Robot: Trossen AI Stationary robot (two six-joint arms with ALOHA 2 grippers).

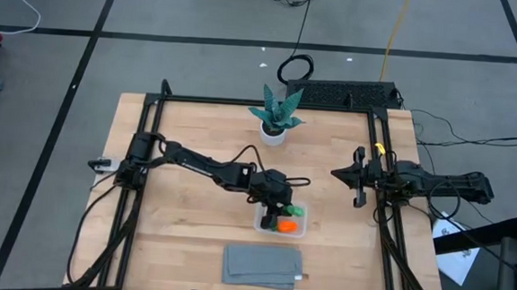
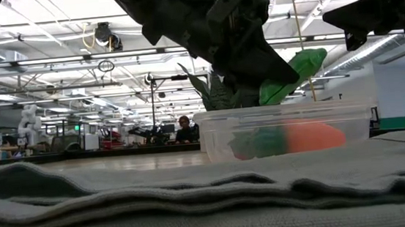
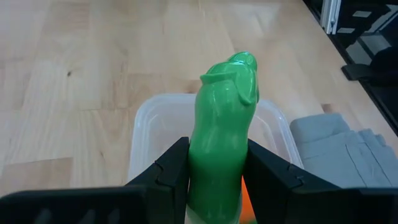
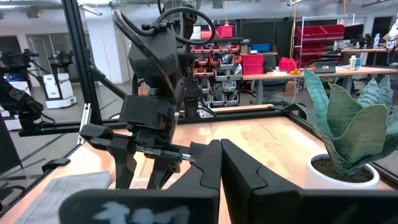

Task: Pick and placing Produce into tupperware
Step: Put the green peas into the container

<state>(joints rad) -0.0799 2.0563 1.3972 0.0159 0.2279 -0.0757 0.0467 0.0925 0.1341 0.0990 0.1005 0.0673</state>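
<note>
The clear tupperware [image 1: 281,221] stands on the wooden table, and the orange carrot piece with a green top [image 2: 300,136] lies inside it. My left gripper [image 1: 279,200] is over the box, shut on the green elongated piece [image 3: 221,124], which also shows in the low view [image 2: 294,72]. The small reddish berry does not show in any view. My right gripper [image 1: 360,180] waits at the table's right side with its fingers [image 4: 205,165] shut and empty. My left gripper pinches the green piece between its two fingers, one on each side [image 3: 199,168], with the piece's far end [image 3: 239,65] sticking out past the fingertips. The fingers slant down from the table's left. The piece is tilted just above the box's rim [image 2: 283,109].
A folded grey cloth [image 1: 265,265] lies near the front edge, just in front of the box. A teal plant in a white pot [image 1: 276,119] stands at the far middle. A black frame [image 1: 376,206] runs along the table's sides. People show in the room beyond.
</note>
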